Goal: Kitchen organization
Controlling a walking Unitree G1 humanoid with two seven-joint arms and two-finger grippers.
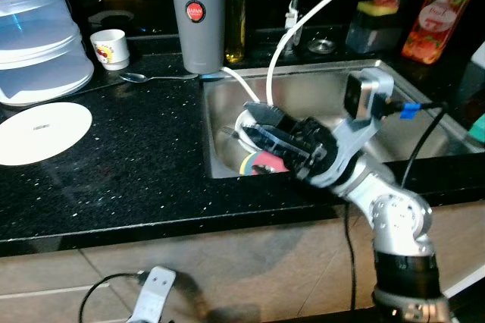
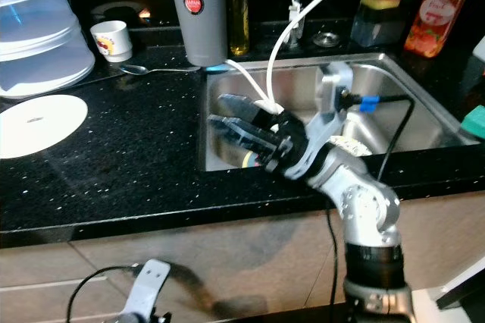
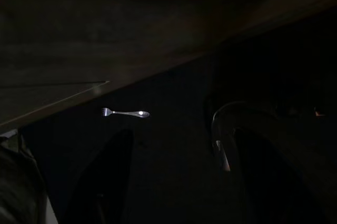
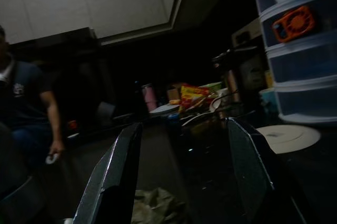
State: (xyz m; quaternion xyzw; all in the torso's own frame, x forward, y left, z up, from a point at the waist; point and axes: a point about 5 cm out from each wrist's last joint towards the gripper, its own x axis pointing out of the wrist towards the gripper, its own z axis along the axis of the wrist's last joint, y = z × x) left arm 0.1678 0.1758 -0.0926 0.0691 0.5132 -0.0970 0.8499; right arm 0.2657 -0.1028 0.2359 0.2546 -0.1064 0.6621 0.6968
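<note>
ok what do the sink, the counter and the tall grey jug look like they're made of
Sink: brushed stainless steel, judging by its dull silver sheen. Counter: polished black stone, probably granite, glossy with pale flecks. Jug: looks like matt grey plastic, though coated metal is possible.

The right arm is built of rounded silver segments, with a black ribbed collar below the lower joint. Its wrist is a black housing with dark openings. A silver-grey camera block sits on a bracket above the wrist; a black cable with a blue plug runs from it down along the arm. The right pincer has two long, flat, glossy black fingers. The left arm shows a pale grey part with a black cable looping beside it.
</note>
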